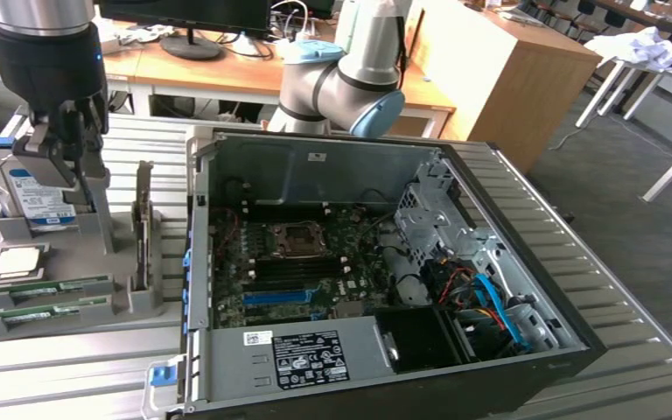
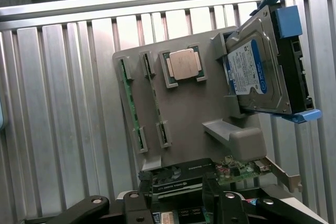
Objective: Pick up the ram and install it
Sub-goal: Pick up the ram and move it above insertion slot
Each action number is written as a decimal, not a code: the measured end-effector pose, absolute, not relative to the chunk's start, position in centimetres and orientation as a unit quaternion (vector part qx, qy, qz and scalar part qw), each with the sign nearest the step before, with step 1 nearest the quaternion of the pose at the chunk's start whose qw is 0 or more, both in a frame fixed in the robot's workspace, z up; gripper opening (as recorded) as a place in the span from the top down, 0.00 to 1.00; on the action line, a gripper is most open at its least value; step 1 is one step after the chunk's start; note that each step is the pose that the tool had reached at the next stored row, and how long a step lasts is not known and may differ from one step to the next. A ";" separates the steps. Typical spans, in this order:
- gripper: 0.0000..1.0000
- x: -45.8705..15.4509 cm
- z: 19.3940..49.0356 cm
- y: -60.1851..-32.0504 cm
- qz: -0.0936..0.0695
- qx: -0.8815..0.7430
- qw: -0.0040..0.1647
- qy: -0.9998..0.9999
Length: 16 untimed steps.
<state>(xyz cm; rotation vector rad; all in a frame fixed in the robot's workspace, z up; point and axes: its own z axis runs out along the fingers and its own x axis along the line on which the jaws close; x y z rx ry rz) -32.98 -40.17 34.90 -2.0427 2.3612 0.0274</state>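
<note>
Black two-fingered gripper (image 2: pixel 178 203) closest to the lens, spread wide apart, nothing gripped. Hanging above the flat grey plastic parts tray (image 2: pixel 194 114), nearest the tray's edge with the upright black-shrouded graphics card (image 2: pixel 181 178), touching none of it.

Ram (image 1: pixel 50 286), a long thin green circuit-board stick, on edge in slotted holders at the tray's end farthest from the blue-labelled silver hard drive (image 2: pixel 252 74). Twin stick (image 1: pixel 42 311) just beside it (no telling them apart). Square silver processor chip (image 2: pixel 184 65) on the tray between sticks and drive. Open black computer case (image 1: pixel 312 175) just beside the tray, on the exterior view's right of it, with its green motherboard (image 1: pixel 242 271) bare inside. Tray and case both on a slatted aluminium table (image 2: pixel 63 103).

Step in hand, by the look of it: reaching for the ram, not yet touched and well apart from the fingers.

- Worth squaring the fingers across the stick's thin faces, not along its length.
- Worth centring over the bare stretch between the two holders, clear of the twin.
- Best to come straight down toward the tray and lift straight up off it, no twist, to spare holders and contact edge.
- Probably wise to close gently: thin, stiff board, likely quick to tilt or crack under a crooked squeeze.
</note>
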 end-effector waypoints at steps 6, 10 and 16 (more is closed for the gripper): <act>0.50 -33.0 34.7 -40.2 0.009 -0.654 0.010 0.756; 0.50 -33.0 34.6 -40.2 0.009 -0.654 0.010 0.756; 0.50 -33.0 34.3 -40.2 0.009 -0.654 0.010 0.756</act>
